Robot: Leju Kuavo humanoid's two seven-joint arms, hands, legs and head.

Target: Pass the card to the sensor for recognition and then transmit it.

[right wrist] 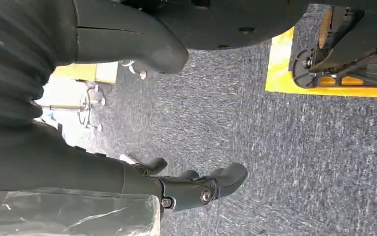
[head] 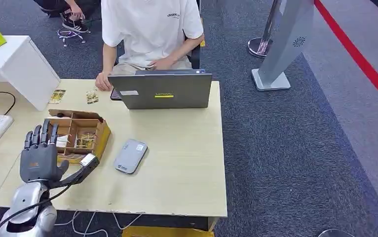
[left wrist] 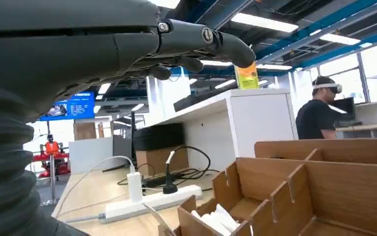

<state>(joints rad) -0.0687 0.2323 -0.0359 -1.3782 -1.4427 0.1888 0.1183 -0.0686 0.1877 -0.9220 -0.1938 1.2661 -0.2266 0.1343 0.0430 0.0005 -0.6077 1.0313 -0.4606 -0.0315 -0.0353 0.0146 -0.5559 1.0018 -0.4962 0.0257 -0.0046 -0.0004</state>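
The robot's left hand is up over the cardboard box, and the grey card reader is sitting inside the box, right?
Not quite. The left hand is over the box, but the grey reader lies on the table beside the box, not inside it. The head view shows this.

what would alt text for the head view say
The robot's left hand, fingers spread and holding nothing, hovers beside a compartmented cardboard box on a wooden table. A grey card sensor lies right of the box, and a person sits behind a laptop on the far side.
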